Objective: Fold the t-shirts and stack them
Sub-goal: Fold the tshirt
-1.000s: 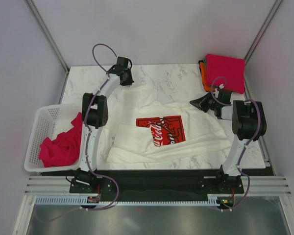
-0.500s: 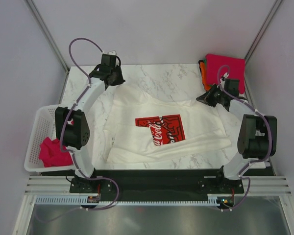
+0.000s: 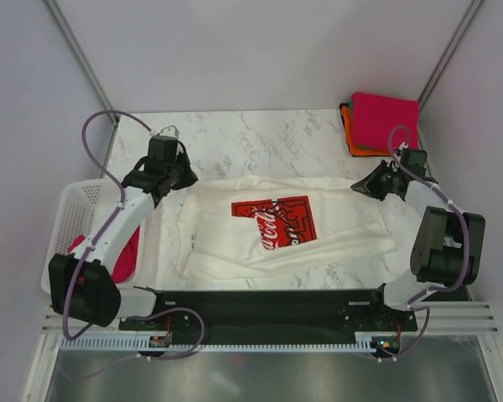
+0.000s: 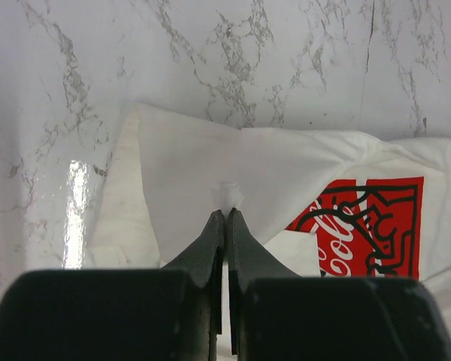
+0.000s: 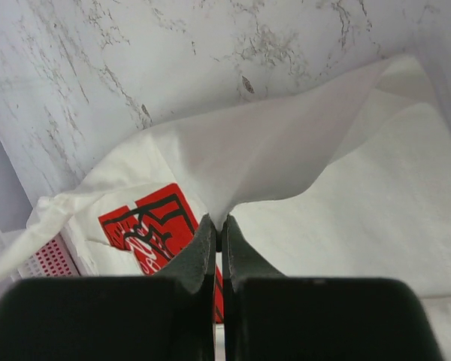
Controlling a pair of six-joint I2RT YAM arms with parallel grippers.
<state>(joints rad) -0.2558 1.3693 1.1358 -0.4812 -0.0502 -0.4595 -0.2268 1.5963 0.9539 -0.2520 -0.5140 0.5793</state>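
The table (image 3: 268, 134) is a white marble-patterned slab with grey veins, glossy enough to throw back a bright streak of light at the left of the left wrist view. It sits in a booth of plain pale grey walls (image 3: 260, 50), with a slanted metal post (image 3: 77, 59) at the upper left of the top view and another at the upper right. The white t-shirt (image 3: 335, 222) lies spread across the middle of the slab, its red print (image 3: 274, 219) facing up. The left gripper (image 4: 227, 216) is clamped tight on a small tuft of cloth at the shirt's upper left edge. The right gripper (image 5: 218, 223) is pinched on the upper right edge, where the cloth rises in a tent. In the upper right corner of the table sits a folded stack (image 3: 384, 121), magenta on top with orange and green edges below. At the left edge stands the white lattice basket (image 3: 75, 201), with a magenta t-shirt (image 3: 132, 251) in it
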